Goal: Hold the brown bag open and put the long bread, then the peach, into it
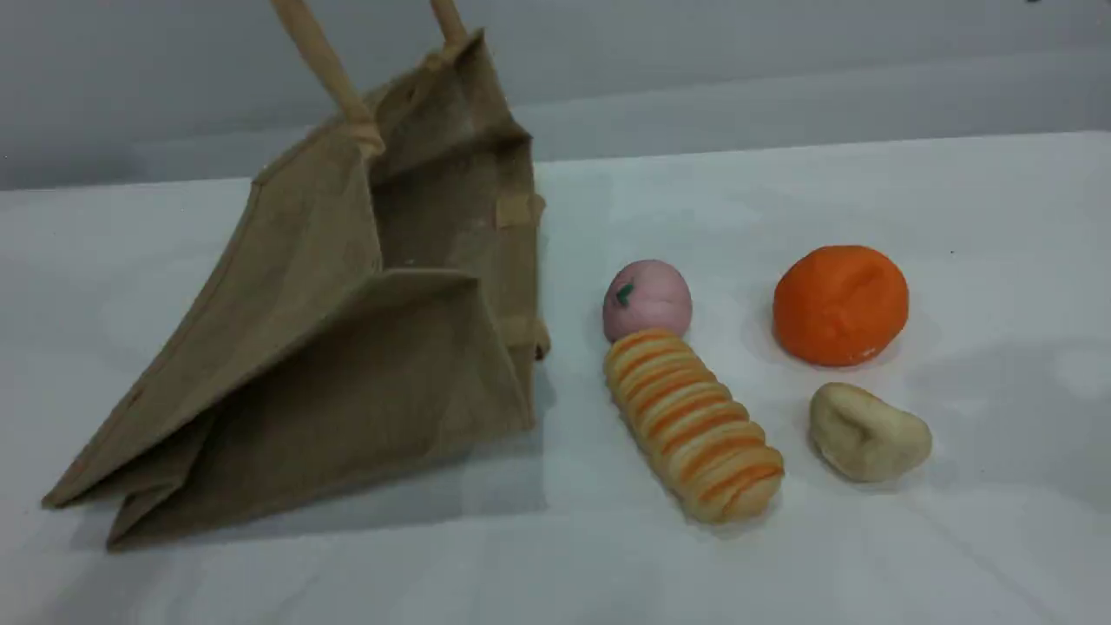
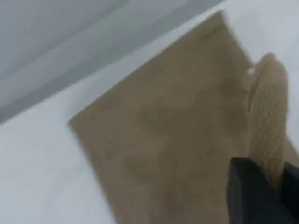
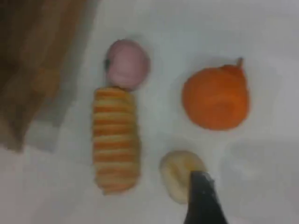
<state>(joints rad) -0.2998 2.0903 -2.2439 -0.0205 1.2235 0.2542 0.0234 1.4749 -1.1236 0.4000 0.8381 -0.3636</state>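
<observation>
Your left gripper [image 2: 268, 186] is clamped on the brown bag's [image 1: 347, 347] handle [image 2: 267, 126]; your right gripper [image 3: 202, 198] (jaws apart, holding nothing) hovers above the beige lump.

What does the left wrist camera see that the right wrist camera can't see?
Only the left wrist view shows the beige handle of the brown bag pinched in the left gripper, with the bag's flat side hanging below it.

Only the right wrist view shows the long bread, the peach touching its end, the orange ball, the beige lump, and the right gripper hovering open above the lump.

Both show the brown bag and the white table.
</observation>
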